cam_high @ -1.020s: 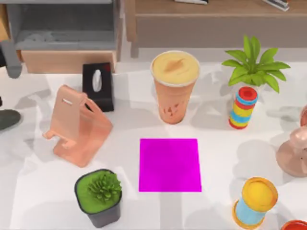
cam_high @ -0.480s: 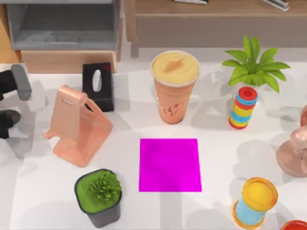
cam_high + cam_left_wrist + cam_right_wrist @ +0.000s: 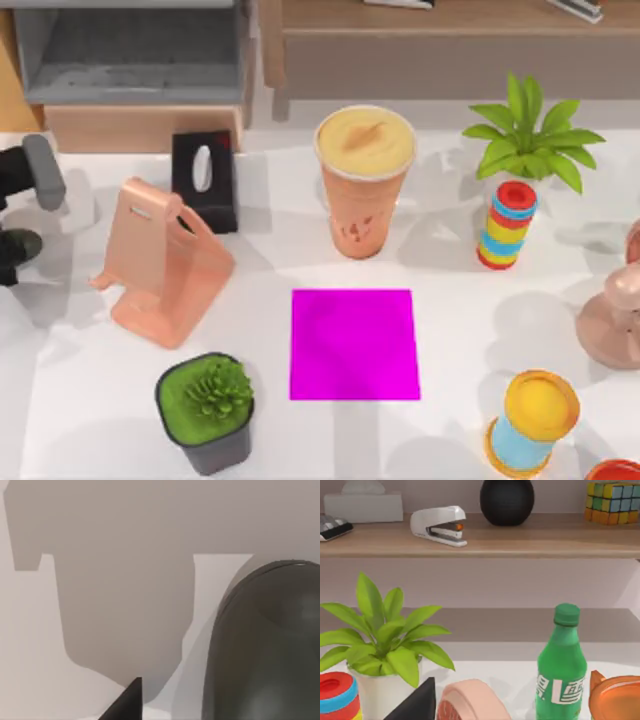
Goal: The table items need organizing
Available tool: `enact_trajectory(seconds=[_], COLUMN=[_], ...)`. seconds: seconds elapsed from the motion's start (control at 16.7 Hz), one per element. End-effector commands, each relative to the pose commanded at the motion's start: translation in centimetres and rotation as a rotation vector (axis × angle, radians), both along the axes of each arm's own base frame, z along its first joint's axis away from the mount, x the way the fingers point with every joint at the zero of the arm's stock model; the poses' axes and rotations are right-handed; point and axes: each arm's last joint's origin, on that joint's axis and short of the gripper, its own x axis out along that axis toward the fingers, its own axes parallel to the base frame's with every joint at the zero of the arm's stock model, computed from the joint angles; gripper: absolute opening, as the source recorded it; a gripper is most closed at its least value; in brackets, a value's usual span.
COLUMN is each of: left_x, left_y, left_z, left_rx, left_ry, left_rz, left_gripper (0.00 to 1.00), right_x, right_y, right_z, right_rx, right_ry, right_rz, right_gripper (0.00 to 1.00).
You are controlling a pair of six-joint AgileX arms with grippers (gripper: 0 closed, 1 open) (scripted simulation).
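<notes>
Since the small dark grey oval computer mouse (image 3: 16, 250) sits right at the left edge of the wide white table (image 3: 460, 330), w/ your left gripper (image 3: 40, 175) just beside it on the far side, the step in hand looks like the pick of that mouse, prob. for the magenta square mat (image 3: 354, 344) near the middle of the front edge. You can't tell from these views how wide the left gripper stands, so check that before you commit. In the left wrist view the mouse (image 3: 265, 645) looms close and off to one side, not centred, so line up over its hump first, then come straight down. Take it across the narrow width, low on the flanks; the shell is rounded and smooth and will likely squirt out of a high or skewed pinch. Close gently, lift clear, then travel. Mind the pink plastic phone stand (image 3: 160, 265) between the mouse and the mat, and the green succulent in a dark pot (image 3: 205, 400) toward the front-left corner: go over, don't sweep across. The tall orange cup w/ creamy-yellow top (image 3: 365, 180) stands upright near the middle of the far edge, well apart, no bother yet. Your right gripper (image 3: 417, 705) idles by the leafy potted plant (image 3: 380, 640) and a green bottle (image 3: 562, 665); its opening can't be told either.
</notes>
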Motion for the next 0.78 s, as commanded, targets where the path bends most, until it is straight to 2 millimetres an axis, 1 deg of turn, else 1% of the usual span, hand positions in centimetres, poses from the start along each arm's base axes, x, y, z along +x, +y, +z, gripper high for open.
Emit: enact_trajectory(seconds=[0.36, 0.42, 0.78], left_x=[0.00, 0.00, 0.00], left_y=[0.00, 0.00, 0.00], left_z=[0.00, 0.00, 0.00], left_rx=[0.000, 0.000, 0.000], left_ry=[0.000, 0.000, 0.000], left_rz=[0.000, 0.000, 0.000], left_gripper=[0.02, 0.00, 0.00], right_x=[0.00, 0.00, 0.00], right_y=[0.00, 0.00, 0.00], right_z=[0.00, 0.00, 0.00], right_rx=[0.000, 0.000, 0.000], right_ry=[0.000, 0.000, 0.000], right_rz=[0.000, 0.000, 0.000], right_gripper=[1.00, 1.00, 1.00])
